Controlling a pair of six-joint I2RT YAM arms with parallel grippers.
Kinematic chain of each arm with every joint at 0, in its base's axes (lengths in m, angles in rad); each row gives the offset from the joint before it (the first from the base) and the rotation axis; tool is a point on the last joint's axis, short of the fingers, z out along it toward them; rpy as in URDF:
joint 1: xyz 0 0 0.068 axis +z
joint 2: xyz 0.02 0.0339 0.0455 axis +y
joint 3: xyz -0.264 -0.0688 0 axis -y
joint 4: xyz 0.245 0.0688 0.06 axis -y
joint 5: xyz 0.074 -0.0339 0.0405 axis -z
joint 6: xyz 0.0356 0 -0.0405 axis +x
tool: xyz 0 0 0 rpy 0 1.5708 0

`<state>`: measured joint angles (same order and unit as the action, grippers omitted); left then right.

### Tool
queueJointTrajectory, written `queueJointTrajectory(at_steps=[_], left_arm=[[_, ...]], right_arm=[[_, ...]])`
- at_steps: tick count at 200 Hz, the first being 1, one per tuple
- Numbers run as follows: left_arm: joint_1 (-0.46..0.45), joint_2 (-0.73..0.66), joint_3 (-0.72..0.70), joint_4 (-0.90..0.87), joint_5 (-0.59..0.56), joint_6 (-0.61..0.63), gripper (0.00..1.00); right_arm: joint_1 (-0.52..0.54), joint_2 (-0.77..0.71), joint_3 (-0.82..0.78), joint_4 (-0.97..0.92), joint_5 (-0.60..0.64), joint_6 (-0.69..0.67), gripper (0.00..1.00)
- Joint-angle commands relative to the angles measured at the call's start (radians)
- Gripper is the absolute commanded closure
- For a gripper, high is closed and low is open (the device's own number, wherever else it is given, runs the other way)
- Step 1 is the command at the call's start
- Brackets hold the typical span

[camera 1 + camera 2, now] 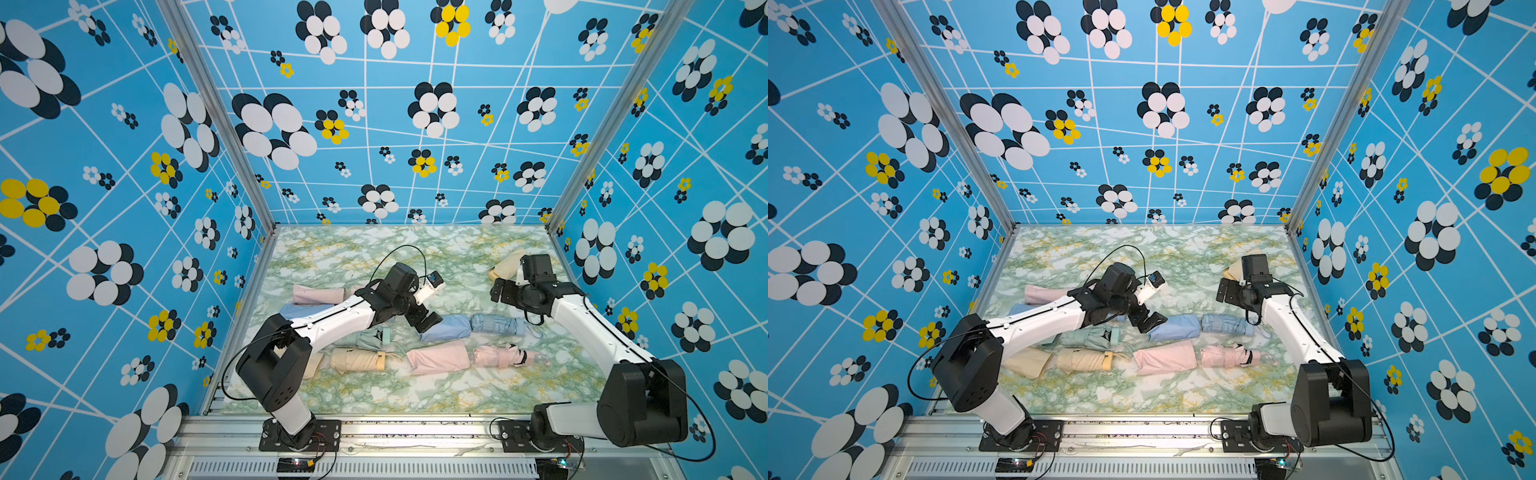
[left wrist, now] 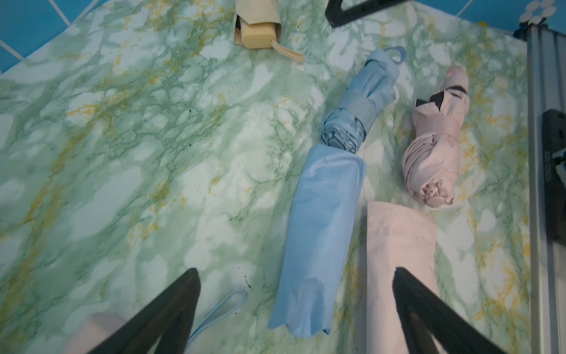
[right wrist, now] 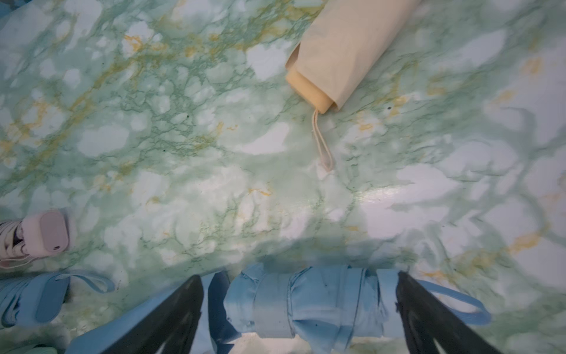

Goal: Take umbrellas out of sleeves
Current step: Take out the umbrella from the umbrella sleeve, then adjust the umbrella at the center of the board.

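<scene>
Both claws stand spread wide and empty over the green marble-patterned tabletop [image 1: 353, 253]. The left claw [image 2: 295, 271] hangs just above the closed end of a smooth pale blue fabric sleeve [image 2: 321, 233]. In its wrist view the black fingers [image 2: 180, 294] straddle that sleeve without touching it, and a smooth pink fabric sleeve [image 2: 398, 239] lies just beside it. The right claw [image 3: 298, 275] is lifted near the far right of the table, its jaws just as wide. A pleated pale blue folded umbrella [image 3: 306, 306] lies below and between its fingers, out of any cover. As far as I can make out from the top views, that umbrella rests on the table rather than in a grip. It lies end to end with the blue sleeve, its tip right at the sleeve's mouth. Nearer the front edge, a pleated pink folded umbrella [image 1: 498, 356] sits the same way next to the pink sleeve. Further left lie a bare beige ribbed umbrella [image 1: 357, 359] and, just behind it, a mint green folded umbrella [image 1: 372, 338]. At the far right lies a beige sleeved umbrella [image 3: 352, 46], with only its stubby handle and wrist cord poking out of the pouch. Partly under the left arm lie a pink fabric bundle [image 1: 318, 294] and a blue fabric bundle [image 1: 299, 311], too hidden to tell what is inside.
</scene>
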<state>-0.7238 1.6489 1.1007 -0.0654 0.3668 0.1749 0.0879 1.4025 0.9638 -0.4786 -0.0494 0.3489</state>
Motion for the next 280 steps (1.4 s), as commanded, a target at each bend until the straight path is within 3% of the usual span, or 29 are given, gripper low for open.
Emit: queueJointTrajectory(at_steps=[1,96,197,247,280], left_arm=[[0.002,-0.015,0.002,0.065,0.073,-0.083,0.01],[0.035,-0.063,-0.052,0.140,0.071,-0.148,0.01],[0.094,-0.120,-0.093,0.151,0.089,-0.167,0.01],[0.101,-0.154,-0.101,0.147,0.066,-0.165,0.01],[0.114,-0.193,-0.110,0.151,0.047,-0.177,0.01]], right_arm=[[-0.003,0.046,0.008,0.053,-0.136,0.052,0.01],[0.004,0.220,-0.009,0.079,-0.242,0.062,0.04],[0.019,0.199,-0.076,0.061,-0.260,0.019,0.07],[0.019,0.162,-0.020,0.047,-0.212,0.002,0.08],[0.019,0.115,0.042,0.050,-0.083,0.004,0.06]])
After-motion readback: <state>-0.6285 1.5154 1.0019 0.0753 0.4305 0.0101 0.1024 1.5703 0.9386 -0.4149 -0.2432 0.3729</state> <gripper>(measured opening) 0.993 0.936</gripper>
